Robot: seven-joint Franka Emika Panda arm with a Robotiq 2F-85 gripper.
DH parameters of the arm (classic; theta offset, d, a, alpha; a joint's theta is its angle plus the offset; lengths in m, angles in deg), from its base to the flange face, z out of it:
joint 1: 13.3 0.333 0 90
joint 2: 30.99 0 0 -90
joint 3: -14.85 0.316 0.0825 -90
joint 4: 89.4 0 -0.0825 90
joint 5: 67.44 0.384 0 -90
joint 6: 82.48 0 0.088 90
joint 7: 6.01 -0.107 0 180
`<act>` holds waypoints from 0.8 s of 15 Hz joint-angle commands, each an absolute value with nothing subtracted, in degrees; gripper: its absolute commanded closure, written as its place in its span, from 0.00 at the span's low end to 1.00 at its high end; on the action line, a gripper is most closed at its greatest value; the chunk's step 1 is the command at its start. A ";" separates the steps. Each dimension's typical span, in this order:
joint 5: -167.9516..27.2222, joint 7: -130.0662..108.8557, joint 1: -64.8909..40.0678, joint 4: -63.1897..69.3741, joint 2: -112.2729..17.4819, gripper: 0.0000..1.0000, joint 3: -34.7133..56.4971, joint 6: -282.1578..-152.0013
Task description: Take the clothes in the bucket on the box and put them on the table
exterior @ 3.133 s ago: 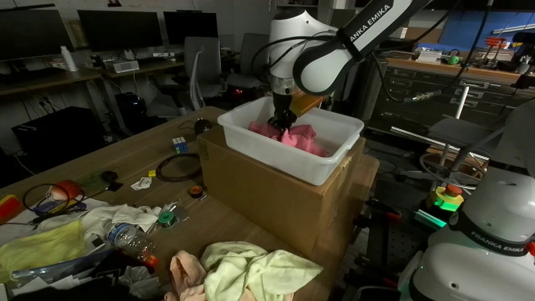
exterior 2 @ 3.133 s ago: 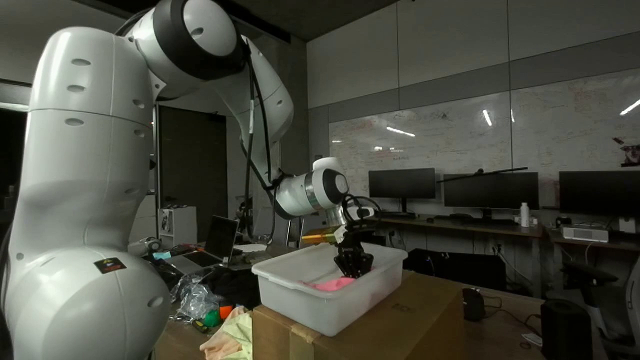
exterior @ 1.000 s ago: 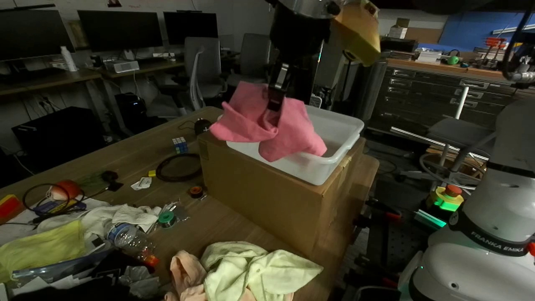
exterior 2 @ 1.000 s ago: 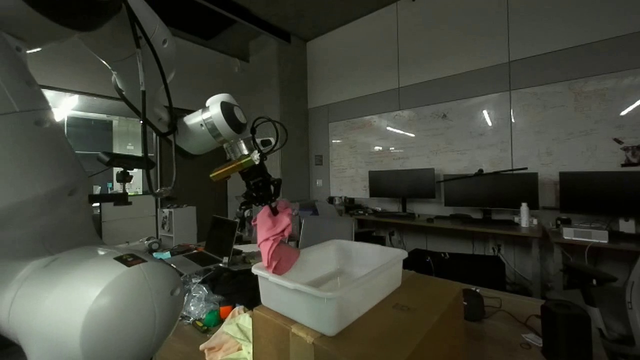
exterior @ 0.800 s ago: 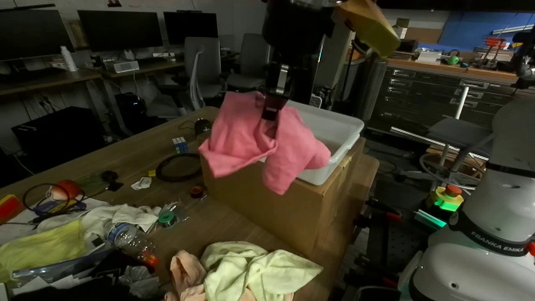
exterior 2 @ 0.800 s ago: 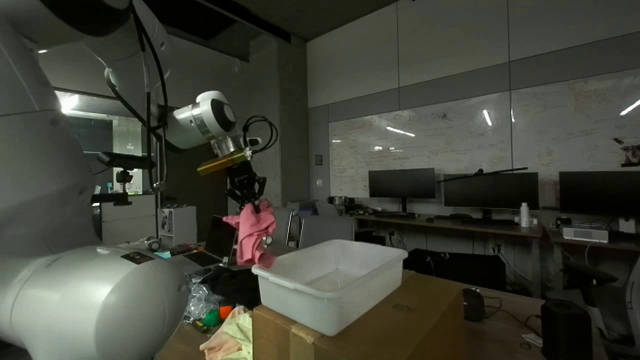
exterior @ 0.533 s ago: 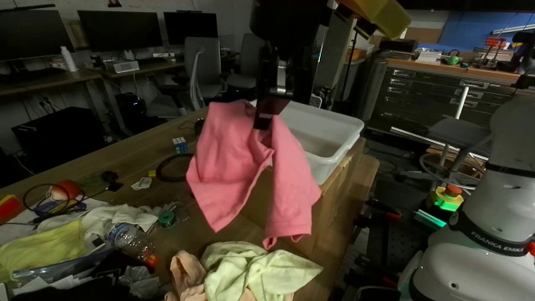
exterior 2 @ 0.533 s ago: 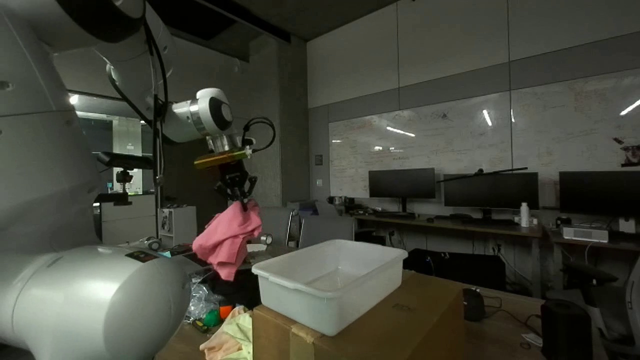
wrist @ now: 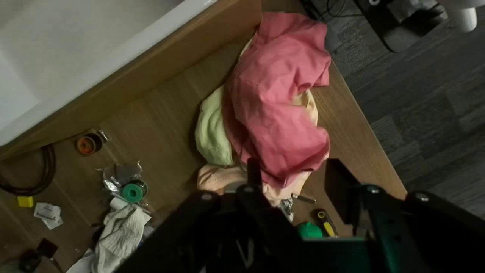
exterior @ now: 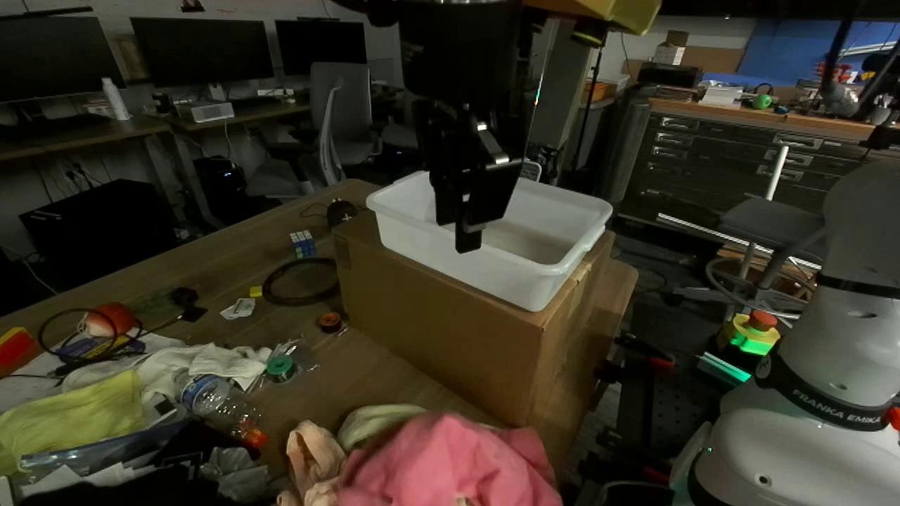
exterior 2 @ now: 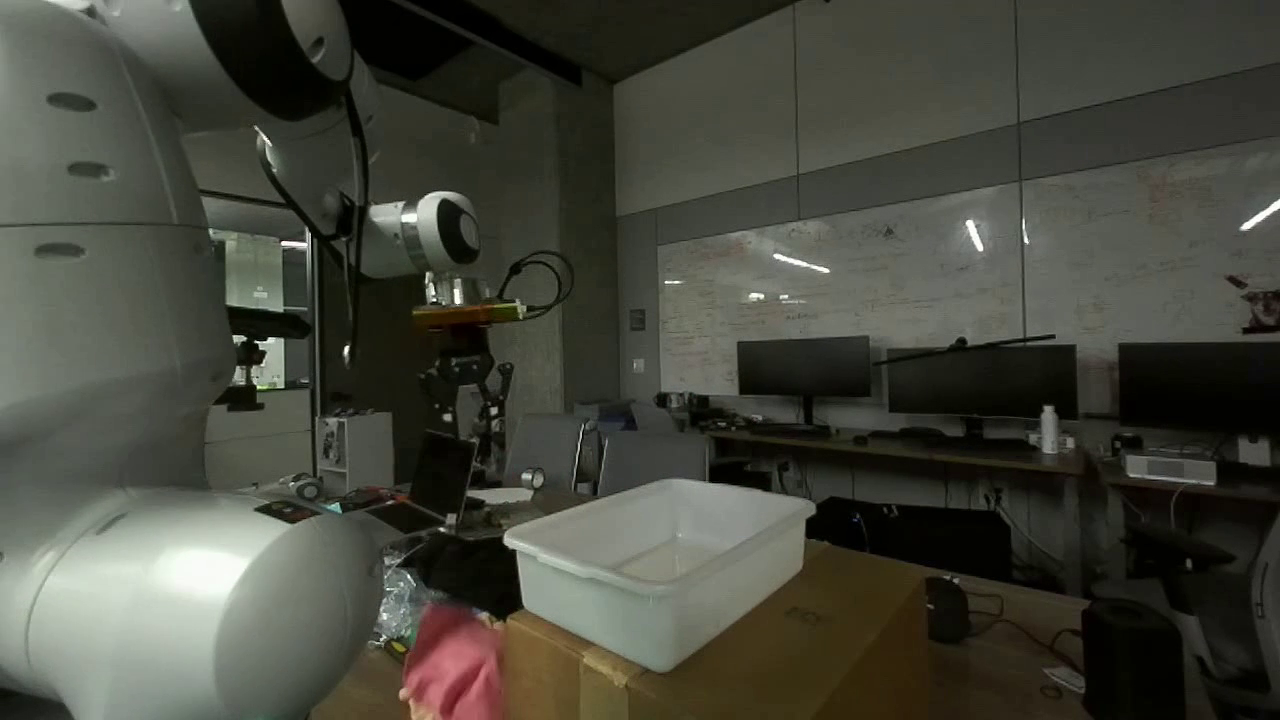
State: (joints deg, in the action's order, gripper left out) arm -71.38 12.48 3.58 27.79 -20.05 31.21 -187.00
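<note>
Monitors [exterior: 200,53] are standing along the upper left of the frame in an exterior view, and a wooden counter [exterior: 383,379] is extending across the lower left. On it a cardboard box [exterior: 443,330] is being used as a stand, and on the box a white bucket [exterior 2: 600,610] is sitting upright; no cloth is being seen on the visible part of its floor.

The task's article, a pink cloth [wrist: 273,98], is lying crumpled on the counter beside the box, at the bottom centre of the frame in an exterior view and near the upper centre in the wrist view. It is being supported in part by a pale green cloth [wrist: 214,129] and a peach cloth [wrist: 218,178], both showing from underneath. Its upper right corner in the wrist view is reaching the counter's edge; whether it is overhanging cannot be told.

The hand [wrist: 293,168] is hanging above the counter, well apart from the cloths, with its fingers standing spread and nothing being gripped.

From this, the placing step is being judged as at its end, and the task as close to complete. For the next move, a lift away without any regrasp is being called for, followed by a closer check of whatever part of the bucket is being hidden by its walls. Slippage of the pink cloth over the edge is being noted as the main risk.
</note>
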 commanded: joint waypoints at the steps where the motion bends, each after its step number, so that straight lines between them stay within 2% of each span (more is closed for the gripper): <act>1: -76.11 13.73 3.28 23.74 -23.19 0.20 31.24 -181.60; 4: -83.77 7.66 1.66 25.63 -23.02 0.01 30.69 -183.21; 12: -80.55 -2.49 -5.36 32.63 -16.89 0.01 22.50 -185.75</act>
State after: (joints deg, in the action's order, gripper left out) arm -82.74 0.39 -3.13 28.72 -21.42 24.94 -184.24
